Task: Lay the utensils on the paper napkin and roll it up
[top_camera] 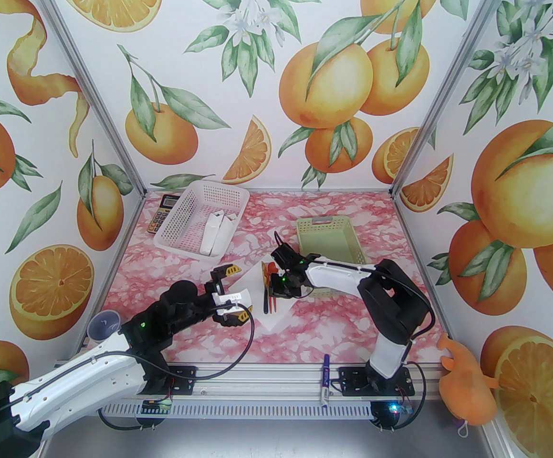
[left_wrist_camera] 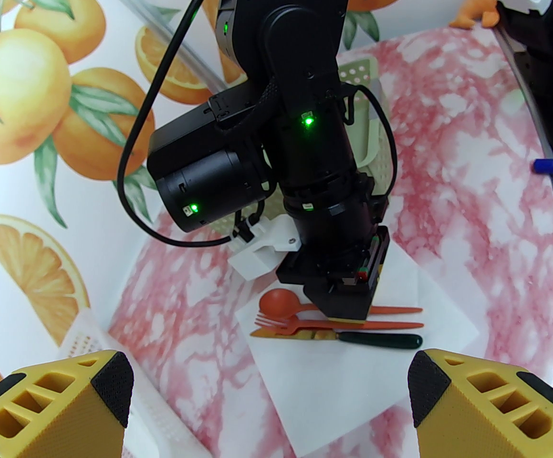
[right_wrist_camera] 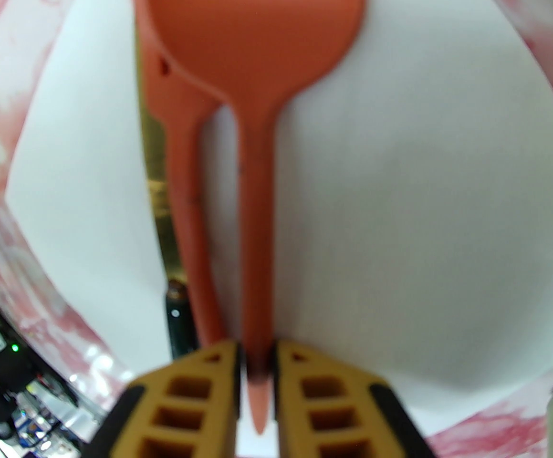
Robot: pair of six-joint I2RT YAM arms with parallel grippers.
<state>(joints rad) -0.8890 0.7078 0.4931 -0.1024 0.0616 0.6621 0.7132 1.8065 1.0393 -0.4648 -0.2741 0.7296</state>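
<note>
Across the pink marbled surface (top_camera: 314, 337) we find a white lattice basket (top_camera: 173, 224) at the far left, holding pale folded cartons (top_camera: 216, 236). A pale green perforated basket (top_camera: 352, 244) sits at the far right, behind the right arm; we cannot see what is in it. A soft orange plush toy (top_camera: 464, 384) lies off the near right corner. Between the arms the napkin (left_wrist_camera: 343, 389) lies flat, smooth white paper set cornerwise. On it the utensils rest side by side, heads toward the far side. They are a round-bowled orange-red spoon (right_wrist_camera: 252, 22), a matching fork (left_wrist_camera: 276, 325) and a knife (left_wrist_camera: 381, 339) with a glossy dark handle. The right arm's wrist stands over their middles and hides part of them. The right hand (right_wrist_camera: 257, 351) brackets the middle of the spoon's slim handle with its ribbed yellow fingers close on either side; we cannot tell whether they press it. The left hand (left_wrist_camera: 271, 379) is spread wide above the napkin's left corner, holding nothing. A calculator (top_camera: 161, 213) lies beside the white basket, and a blue-and-white marker (top_camera: 325, 382) lies on the near rail.
</note>
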